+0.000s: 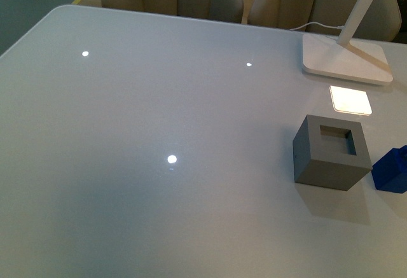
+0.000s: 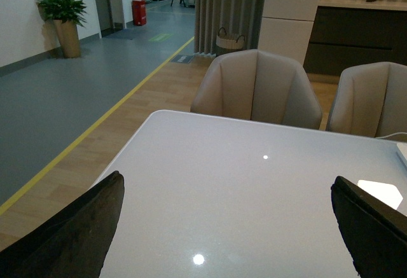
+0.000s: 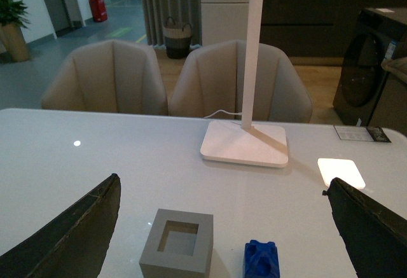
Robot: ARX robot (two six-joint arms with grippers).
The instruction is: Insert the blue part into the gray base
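The gray base (image 1: 332,152) is a matte cube with a square recess in its top, standing on the white table at the right. The blue part (image 1: 392,170) sits just right of it, cut by the frame edge. Both show in the right wrist view, gray base (image 3: 177,247) and blue part (image 3: 261,259) side by side, apart, between and below the wide-open fingers of my right gripper (image 3: 222,227). My left gripper (image 2: 229,227) is open and empty over bare table. Neither arm shows in the front view.
A white lamp base (image 1: 346,60) with a slanted arm and cable stands behind the gray base. A bright light patch (image 1: 350,99) lies on the table (image 1: 159,132) between them. Beige chairs (image 2: 257,88) stand along the far edge.
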